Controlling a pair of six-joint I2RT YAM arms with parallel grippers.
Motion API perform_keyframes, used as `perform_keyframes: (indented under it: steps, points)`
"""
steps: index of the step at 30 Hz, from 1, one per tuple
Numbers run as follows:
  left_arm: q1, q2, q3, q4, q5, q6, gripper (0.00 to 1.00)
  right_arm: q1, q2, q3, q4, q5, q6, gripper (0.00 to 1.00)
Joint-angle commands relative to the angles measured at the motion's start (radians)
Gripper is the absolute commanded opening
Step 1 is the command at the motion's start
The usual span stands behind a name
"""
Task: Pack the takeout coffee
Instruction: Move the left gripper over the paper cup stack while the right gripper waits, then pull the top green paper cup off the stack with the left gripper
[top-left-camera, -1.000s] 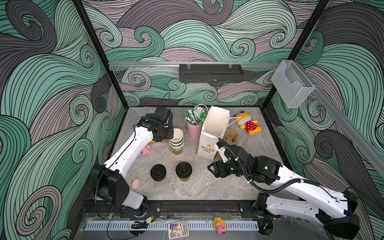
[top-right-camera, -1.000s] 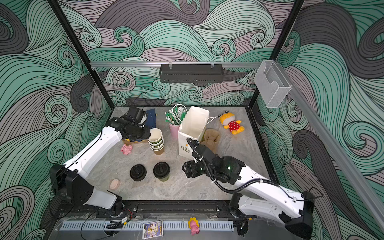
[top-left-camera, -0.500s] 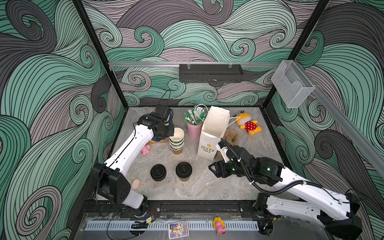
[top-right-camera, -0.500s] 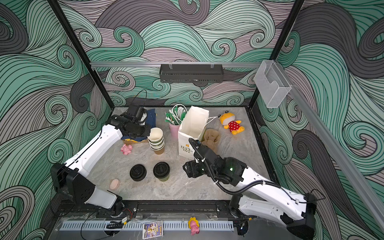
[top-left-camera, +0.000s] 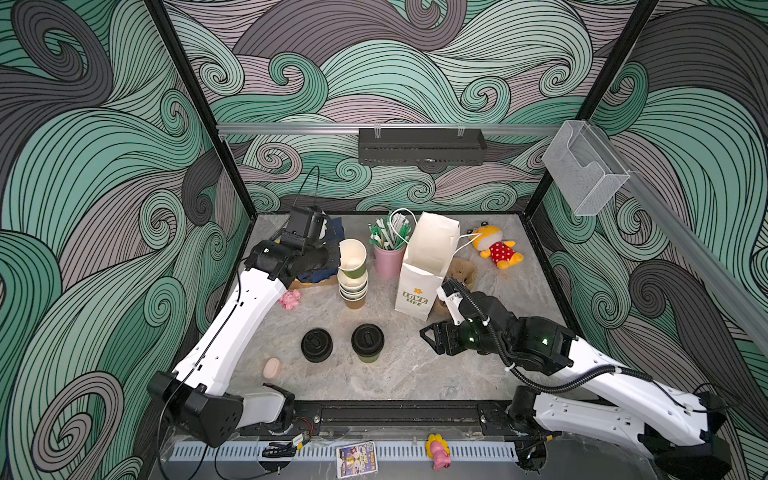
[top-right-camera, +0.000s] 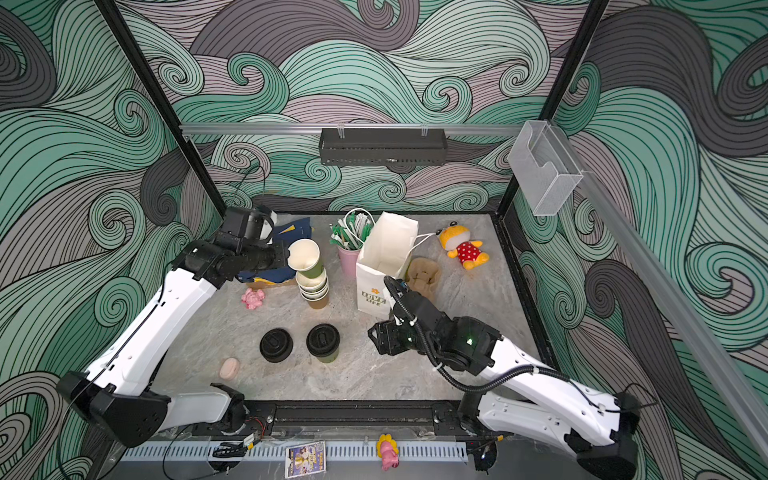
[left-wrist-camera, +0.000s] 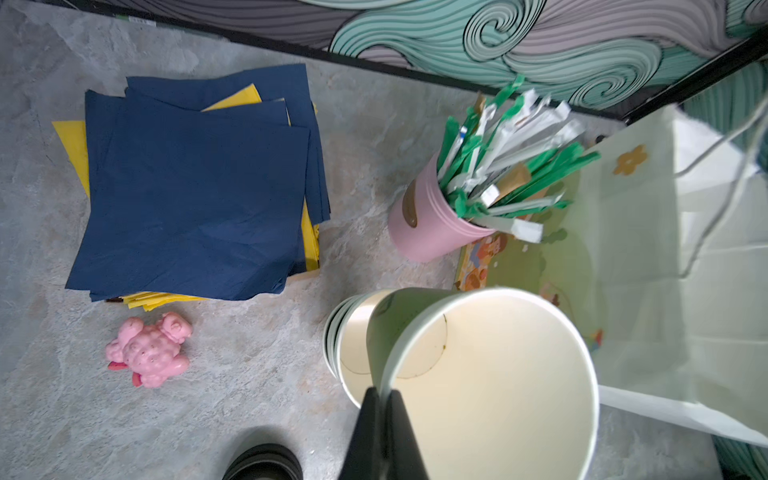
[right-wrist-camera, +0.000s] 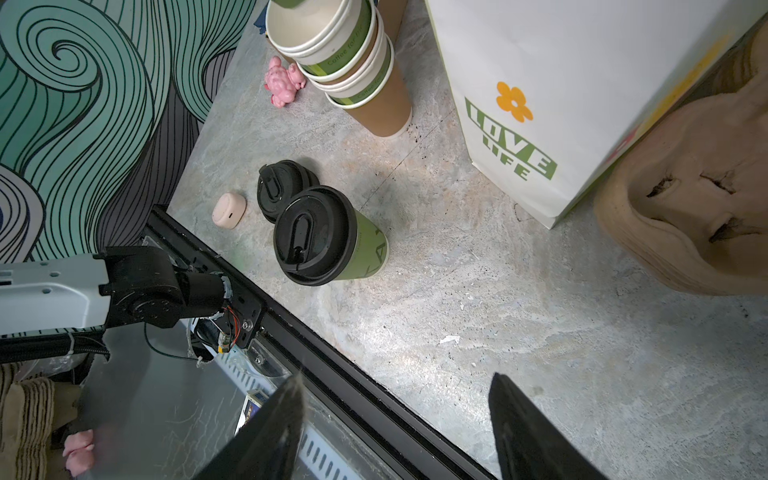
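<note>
One takeout coffee cup (top-left-camera: 368, 343) (top-right-camera: 323, 343) (right-wrist-camera: 324, 237), olive-green with a black sip lid, stands near the table's front. Beside it lies a loose black lid (top-left-camera: 316, 345) (top-right-camera: 276, 345) (right-wrist-camera: 284, 183). My left gripper (left-wrist-camera: 384, 399) (top-left-camera: 337, 257) is shut on the rim of an open green cup (left-wrist-camera: 490, 374) (top-left-camera: 352, 259) (top-right-camera: 305, 257). That cup is tilted just above the stack of cups (top-left-camera: 353, 286) (top-right-camera: 314, 286) (right-wrist-camera: 345, 54). The white paper bag (top-left-camera: 428, 257) (top-right-camera: 386, 253) (right-wrist-camera: 561, 83) stands open. My right gripper (right-wrist-camera: 395, 399) (top-left-camera: 428, 336) (top-right-camera: 374, 336) hangs open and empty, right of the lidded cup.
A pink cup of straws (top-left-camera: 388, 259) (left-wrist-camera: 432, 224) stands between stack and bag. Blue and yellow napkins (left-wrist-camera: 195, 187) and a pink toy (left-wrist-camera: 147, 351) (top-left-camera: 289, 299) lie left. A brown cup carrier (right-wrist-camera: 685, 199), a yellow plush (top-left-camera: 494, 249) and a beige case (top-left-camera: 272, 368) are around.
My left gripper has closed on the top cup's rim and tipped it up off the stack. The right arm has hardly moved.
</note>
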Motion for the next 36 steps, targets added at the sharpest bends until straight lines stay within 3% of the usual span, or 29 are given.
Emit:
perform_keyframes:
  steps: [1, 5, 11, 16, 20, 27, 36]
  points:
    - [0.006, -0.074, 0.008, 0.033, 0.027, -0.059, 0.0, -0.006, -0.022, 0.003, -0.004, 0.016, 0.021, 0.71]
    - [-0.064, -0.152, 0.028, -0.043, 0.037, -0.032, 0.0, -0.005, -0.05, 0.017, -0.062, 0.055, 0.021, 0.71]
    - [-0.36, -0.276, -0.067, -0.152, -0.033, 0.011, 0.0, -0.008, -0.147, -0.027, -0.122, 0.123, 0.073, 0.71]
    - [-0.647, -0.299, -0.242, 0.037, -0.096, -0.079, 0.0, -0.011, -0.229, -0.055, -0.207, 0.173, 0.147, 0.71]
    - [-0.808, -0.149, -0.261, 0.125, -0.18, -0.117, 0.0, -0.012, -0.292, -0.023, -0.354, 0.261, 0.185, 0.7]
    - [-0.829, 0.119, -0.204, 0.084, -0.208, -0.231, 0.0, -0.012, -0.309, 0.129, -0.599, 0.435, 0.173, 0.66]
    - [-0.806, 0.274, -0.231, 0.188, -0.173, -0.277, 0.0, -0.012, -0.281, 0.161, -0.614, 0.413, 0.147, 0.66]
